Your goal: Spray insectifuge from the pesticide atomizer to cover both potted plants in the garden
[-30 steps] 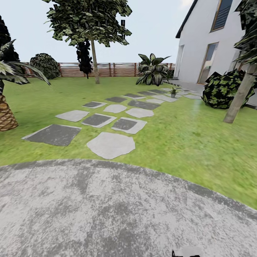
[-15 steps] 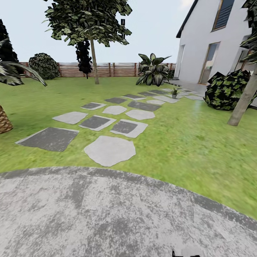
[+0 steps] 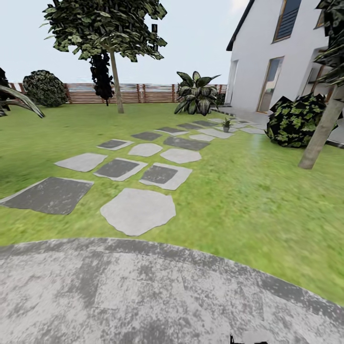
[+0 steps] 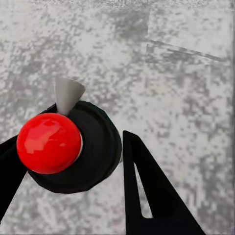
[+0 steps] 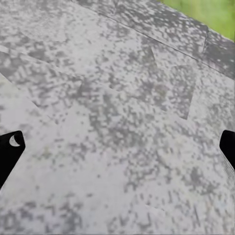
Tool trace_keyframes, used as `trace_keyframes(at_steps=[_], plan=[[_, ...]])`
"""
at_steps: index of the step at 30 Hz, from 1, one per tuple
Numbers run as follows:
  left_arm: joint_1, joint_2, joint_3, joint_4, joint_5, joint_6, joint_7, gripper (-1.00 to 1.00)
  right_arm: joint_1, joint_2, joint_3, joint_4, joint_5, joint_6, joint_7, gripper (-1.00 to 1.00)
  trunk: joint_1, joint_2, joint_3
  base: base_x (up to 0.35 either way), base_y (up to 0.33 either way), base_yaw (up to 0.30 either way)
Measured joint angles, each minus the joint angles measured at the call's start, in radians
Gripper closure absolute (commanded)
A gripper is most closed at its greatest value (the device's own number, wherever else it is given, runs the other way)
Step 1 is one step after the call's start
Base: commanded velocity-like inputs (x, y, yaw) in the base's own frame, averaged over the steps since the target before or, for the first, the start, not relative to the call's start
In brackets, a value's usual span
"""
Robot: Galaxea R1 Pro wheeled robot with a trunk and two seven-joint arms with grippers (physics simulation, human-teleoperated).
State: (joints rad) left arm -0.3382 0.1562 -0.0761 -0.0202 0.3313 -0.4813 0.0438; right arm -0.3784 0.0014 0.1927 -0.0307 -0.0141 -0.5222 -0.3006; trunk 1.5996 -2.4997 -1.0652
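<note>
From the head, the garden's lawn [image 3: 248, 191] spreads past a mottled grey round patio [image 3: 143, 296], with flat grey stepping stones [image 3: 138, 210] leading toward a white house [image 3: 282, 57]; one small potted plant [image 3: 226, 125] sits far off among the stones, its pot too small to make out. At the left wrist, the left gripper [image 4: 68, 161] is clamped around the atomizer [image 4: 73, 147], black-bodied with a glossy red round cap and grey cone nozzle. At the right wrist, the right gripper [image 5: 117, 147] has its black fingertips [image 5: 10, 149] spread wide over speckled paving

patio [image 3: 143, 296]: open | lawn [image 3: 248, 191]: open | right: trunk [image 3: 317, 138], shrub [image 3: 294, 119]
</note>
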Motion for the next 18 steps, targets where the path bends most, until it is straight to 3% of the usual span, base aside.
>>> trace_keyframes(at_steps=[18], plan=[[0.0,0.0,0.0,0.0,0.0,-0.001,0.0,1.0,0.0,0.0,0.0,0.0,0.0,0.0,0.001,-1.0,0.0,0.0,0.0,0.339,0.091,0.0]])
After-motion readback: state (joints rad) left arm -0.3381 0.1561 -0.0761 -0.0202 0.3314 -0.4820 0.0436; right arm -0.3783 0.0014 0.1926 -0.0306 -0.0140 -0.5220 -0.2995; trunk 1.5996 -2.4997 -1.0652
